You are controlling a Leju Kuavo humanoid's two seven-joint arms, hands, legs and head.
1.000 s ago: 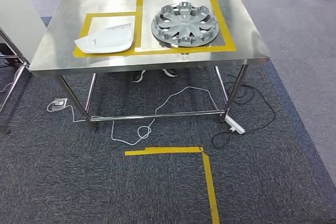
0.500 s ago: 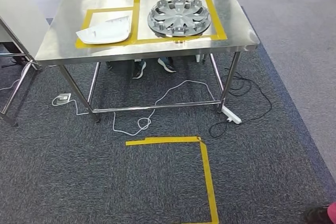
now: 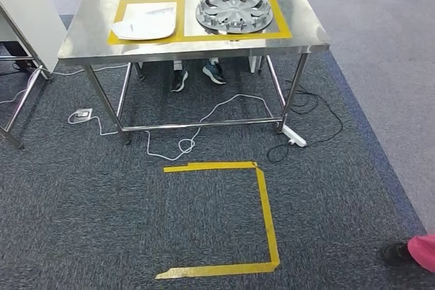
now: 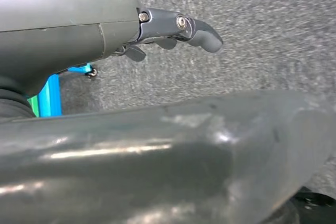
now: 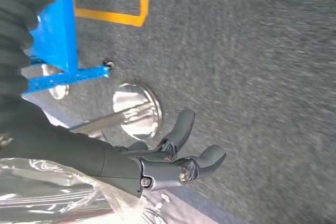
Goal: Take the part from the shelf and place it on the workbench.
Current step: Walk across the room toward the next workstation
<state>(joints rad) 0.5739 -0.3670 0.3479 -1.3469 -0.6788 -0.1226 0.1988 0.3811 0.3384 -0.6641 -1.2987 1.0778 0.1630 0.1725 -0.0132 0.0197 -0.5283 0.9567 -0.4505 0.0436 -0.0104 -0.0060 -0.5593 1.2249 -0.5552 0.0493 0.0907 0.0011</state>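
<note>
The steel workbench (image 3: 195,49) stands ahead of me in the head view. On it a silver hubcap (image 3: 233,9) lies inside a yellow-taped square, and a white curved part (image 3: 145,25) lies in the taped square beside it, toward the left. My left hand (image 4: 178,30) hangs over grey carpet with its fingers stretched out and nothing in them. My right hand (image 5: 174,156) also hangs above the carpet, fingers loosely apart and empty.
A person's shoes (image 3: 179,79) show under the bench. White cables (image 3: 225,110) and a power strip (image 3: 293,137) lie by its legs. Yellow floor tape (image 3: 266,215) marks a square before me. Someone's foot (image 3: 410,250) is at the lower right. A blue frame (image 5: 59,40) and round metal foot (image 5: 136,109) are near my right hand.
The camera has drawn back from the workbench, which now sits higher and smaller in the picture. More of the floor tape square shows, and a foot has come into view at the lower right.
</note>
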